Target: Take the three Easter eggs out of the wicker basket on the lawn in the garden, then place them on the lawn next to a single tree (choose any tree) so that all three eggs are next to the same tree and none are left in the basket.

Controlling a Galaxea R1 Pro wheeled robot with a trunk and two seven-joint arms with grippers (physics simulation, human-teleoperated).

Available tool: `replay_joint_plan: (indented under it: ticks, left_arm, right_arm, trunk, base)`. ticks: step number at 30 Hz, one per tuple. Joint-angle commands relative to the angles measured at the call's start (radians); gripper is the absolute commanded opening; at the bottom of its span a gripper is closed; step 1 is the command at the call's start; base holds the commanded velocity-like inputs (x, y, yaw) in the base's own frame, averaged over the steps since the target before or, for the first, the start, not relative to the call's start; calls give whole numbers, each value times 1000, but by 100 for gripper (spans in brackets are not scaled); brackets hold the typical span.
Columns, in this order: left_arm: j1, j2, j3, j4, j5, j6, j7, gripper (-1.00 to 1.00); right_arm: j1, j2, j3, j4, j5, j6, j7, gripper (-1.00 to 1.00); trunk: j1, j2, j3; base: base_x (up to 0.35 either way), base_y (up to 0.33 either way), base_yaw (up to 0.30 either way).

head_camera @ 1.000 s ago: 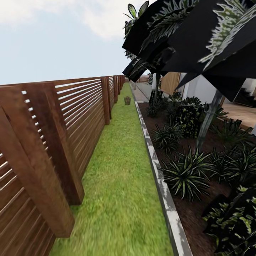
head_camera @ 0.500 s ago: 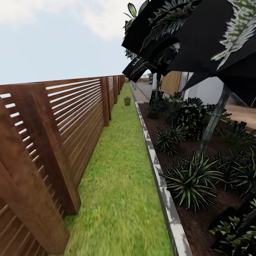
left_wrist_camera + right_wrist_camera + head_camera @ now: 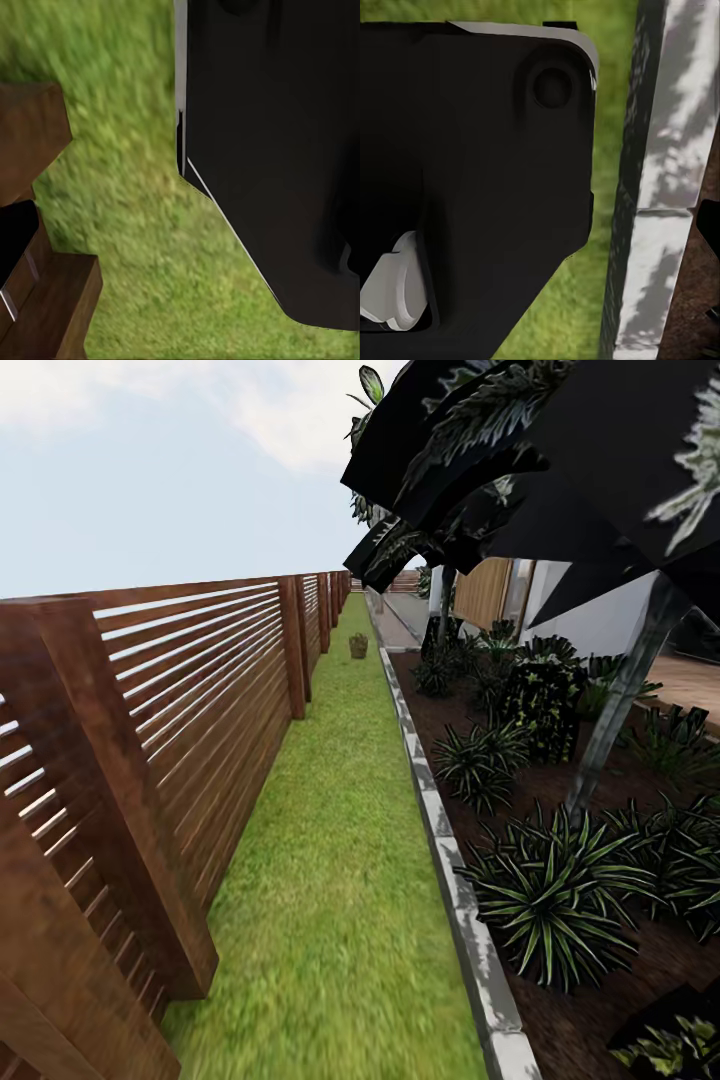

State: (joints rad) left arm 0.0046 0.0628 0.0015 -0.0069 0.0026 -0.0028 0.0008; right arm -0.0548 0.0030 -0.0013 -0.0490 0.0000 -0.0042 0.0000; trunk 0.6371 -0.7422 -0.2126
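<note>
Far ahead on the lawn [image 3: 335,840], a narrow green strip, stands the small brown wicker basket [image 3: 358,646]. It is too distant to make out any eggs in it. The left wrist view looks down on grass [image 3: 127,187] beside a black part of my own body [image 3: 277,150]. A black body part [image 3: 472,172] also shows in the right wrist view, above grass and the grey stone kerb [image 3: 667,180].
A brown slatted fence [image 3: 150,730] with thick posts runs along the lawn's left side. The kerb [image 3: 440,830] borders its right side, with a mulch bed of spiky shrubs [image 3: 540,890] beyond. A leaning grey trunk [image 3: 625,695] rises there under dark fronds [image 3: 560,450].
The whole view has shifted forward along the lawn: fence posts and shrubs have slid closer and outward, and the basket stays far ahead.
</note>
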Motion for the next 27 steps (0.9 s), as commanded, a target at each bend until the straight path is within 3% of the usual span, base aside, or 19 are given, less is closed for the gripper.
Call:
replay_joint_plan:
  ticks: [1, 27]
  left_arm:
    - [0, 0, 0, -1, 0, 0, 0, 100]
    - [0, 0, 0, -1, 0, 0, 0, 100]
  right_arm:
    - [0, 0, 0, 0, 0, 0, 0, 100]
    - [0, 0, 0, 0, 0, 0, 0, 100]
  trunk:
    - [1, -1, -1]
    - [1, -1, -1]
  base:
    - [323, 0, 0]
    - [323, 44, 0]
